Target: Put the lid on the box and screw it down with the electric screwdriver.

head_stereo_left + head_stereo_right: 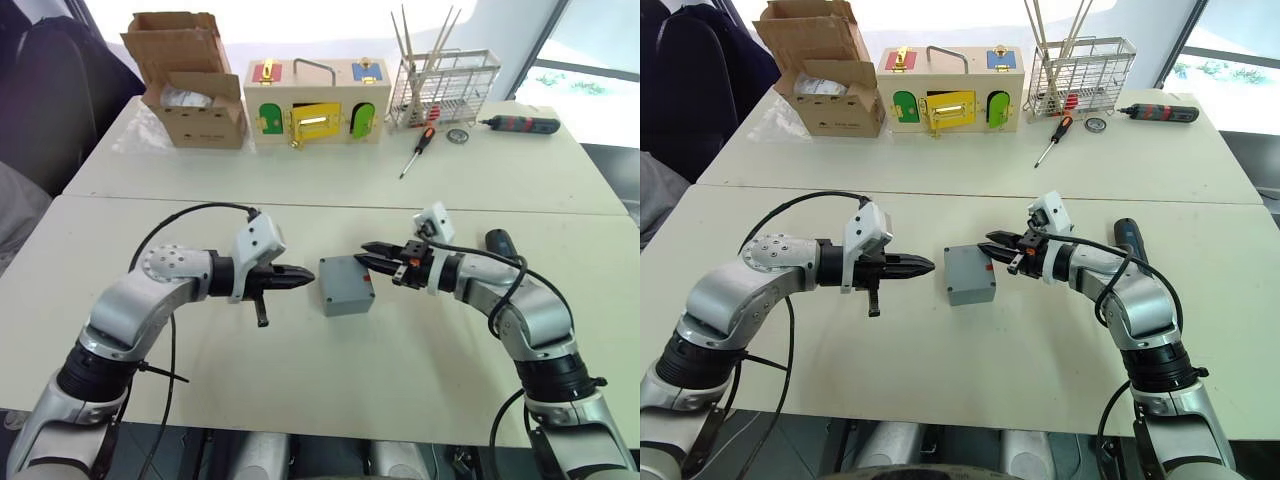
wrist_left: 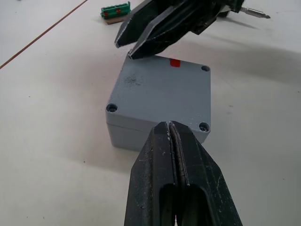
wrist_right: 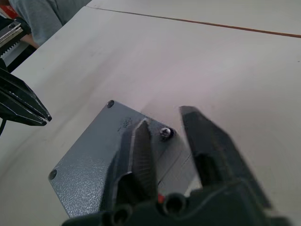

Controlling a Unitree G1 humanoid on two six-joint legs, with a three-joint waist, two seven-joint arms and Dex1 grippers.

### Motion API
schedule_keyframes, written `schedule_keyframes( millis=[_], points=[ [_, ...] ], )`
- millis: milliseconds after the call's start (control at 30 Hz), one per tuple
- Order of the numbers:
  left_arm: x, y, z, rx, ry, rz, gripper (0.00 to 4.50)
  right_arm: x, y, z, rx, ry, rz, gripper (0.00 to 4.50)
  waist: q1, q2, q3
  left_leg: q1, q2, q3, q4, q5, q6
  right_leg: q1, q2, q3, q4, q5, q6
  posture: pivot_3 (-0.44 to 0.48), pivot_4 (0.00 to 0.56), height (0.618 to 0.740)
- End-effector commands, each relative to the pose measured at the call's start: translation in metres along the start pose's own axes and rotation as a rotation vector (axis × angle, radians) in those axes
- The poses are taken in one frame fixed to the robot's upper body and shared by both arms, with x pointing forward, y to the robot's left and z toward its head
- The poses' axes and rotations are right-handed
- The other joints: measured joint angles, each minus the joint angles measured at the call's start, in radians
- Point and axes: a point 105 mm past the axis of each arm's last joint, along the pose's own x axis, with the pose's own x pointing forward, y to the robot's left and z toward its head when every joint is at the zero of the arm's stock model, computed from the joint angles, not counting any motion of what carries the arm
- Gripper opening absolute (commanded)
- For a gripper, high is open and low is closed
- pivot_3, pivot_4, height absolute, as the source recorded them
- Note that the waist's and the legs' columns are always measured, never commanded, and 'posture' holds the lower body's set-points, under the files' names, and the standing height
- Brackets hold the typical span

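Observation:
The grey box (image 1: 347, 298) stands mid-table with the lid (image 2: 164, 92) lying flat on top, a red mark at its right edge. My left gripper (image 1: 308, 279) is shut, its tip just short of the box's left side and level with the lid. From the right, my right gripper (image 3: 164, 117) hovers open over the lid's far right corner, where a small screw (image 3: 165, 133) sits at the corner hole between the fingertips. The electric screwdriver (image 1: 1127, 240), black with a blue band, lies on the table behind my right forearm.
Along the far table stand a cardboard box (image 1: 190, 85), a wooden box with coloured doors (image 1: 315, 105), a wire rack (image 1: 445, 85), a small red-and-black screwdriver (image 1: 417, 150) and a slim black tool (image 1: 520, 124). A green connector (image 2: 115, 12) lies beyond the grey box.

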Motion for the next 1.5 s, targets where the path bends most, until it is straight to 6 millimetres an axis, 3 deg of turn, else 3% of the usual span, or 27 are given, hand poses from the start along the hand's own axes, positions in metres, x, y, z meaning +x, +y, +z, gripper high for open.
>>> schedule_keyframes(
  millis=[33, 167, 333, 433, 500, 633, 933, 1133, 1300, 1500],
  points=[
    [-0.001, 0.0, 0.005, 0.025, -0.014, 0.004, 0.0, -0.003, -0.001, 0.014, -0.033, -0.04, 0.003, 2.91, 0.0, 0.0, 0.0, 0.0, 0.0, 0.0, 0.0, 0.0, 0.0, 0.0, 0.0, 0.0, 0.0, 0.0, 0.0, 0.0, 0.15, 0.735],
    [-0.002, 0.001, 0.0, 0.01, -0.006, 0.012, 0.0, -0.011, -0.004, 0.026, -0.017, -0.08, -0.009, 4.48, 0.0, 0.0, 0.0, 0.0, 0.0, 0.0, 0.0, 0.0, 0.0, 0.0, 0.0, 0.0, 0.0, 0.0, 0.0, 0.0, 0.15, 0.735],
    [-0.004, 0.001, -0.015, 0.001, 0.042, 0.021, 0.0, -0.042, 0.016, 0.026, 0.084, -0.022, 0.122, 4.48, 0.004, 0.0, 0.0, 0.0, 0.0, -0.001, 0.0, 0.0, 0.0, 0.0, 0.0, 0.0, 0.0, 0.0, 0.0, 0.0, 0.15, 0.735],
    [-0.001, -0.001, -0.021, -0.003, 0.057, 0.018, 0.0, -0.054, 0.03, 0.015, 0.141, 0.065, 0.2, 4.48, 0.002, 0.0, 0.0, 0.0, 0.0, -0.002, 0.0, 0.0, 0.0, 0.001, 0.0, 0.0, -0.001, 0.0, 0.0, 0.0, 0.15, 0.735],
    [0.004, -0.001, -0.032, 0.02, 0.104, 0.021, 0.0, -0.058, 0.041, -0.004, 0.151, 0.164, 0.243, 4.48, 0.004, 0.0, 0.0, 0.0, 0.0, -0.002, 0.0, 0.0, 0.001, 0.001, 0.0, 0.0, -0.001, 0.0, 0.0, 0.0, 0.15, 0.735],
    [0.018, -0.004, -0.037, 0.025, 0.104, 0.004, 0.0, -0.05, 0.06, -0.028, 0.146, 0.254, 0.294, 4.48, 0.002, 0.0, 0.0, 0.0, 0.001, -0.001, 0.0, -0.001, 0.001, 0.001, 0.001, 0.0, -0.001, 0.0, 0.0, 0.0, 0.15, 0.735],
    [0.028, 0.003, -0.035, 0.059, 0.098, 0.025, 0.0, -0.04, 0.074, -0.028, 0.142, 0.237, 0.334, 4.48, 0.006, 0.0, 0.0, 0.0, 0.0, -0.001, 0.0, 0.0, 0.001, 0.001, 0.001, 0.0, -0.001, 0.0, 0.0, 0.0, 0.15, 0.735],
    [0.025, 0.007, -0.036, 0.068, 0.108, 0.035, 0.0, -0.051, 0.055, -0.034, 0.091, 0.31, 0.268, 4.48, 0.006, 0.0, 0.0, 0.0, 0.0, -0.001, 0.0, 0.0, 0.001, 0.001, 0.001, 0.0, -0.001, 0.0, 0.0, 0.0, 0.15, 0.735],
    [0.025, 0.007, -0.036, 0.07, 0.11, 0.032, 0.0, -0.047, 0.046, -0.033, 0.051, 0.294, 0.237, 4.48, 0.003, 0.0, 0.0, 0.0, 0.0, -0.001, 0.0, 0.0, 0.001, 0.001, 0.001, 0.0, -0.001, 0.0, 0.0, 0.0, 0.15, 0.735],
    [0.027, 0.006, -0.034, 0.069, 0.101, 0.031, 0.0, -0.029, 0.056, -0.027, 0.024, 0.25, 0.293, 4.48, 0.004, 0.0, 0.0, 0.0, 0.0, -0.002, 0.0, 0.0, 0.001, 0.001, 0.001, -0.001, -0.001, 0.0, 0.0, 0.0, 0.15, 0.735]
  ],
)
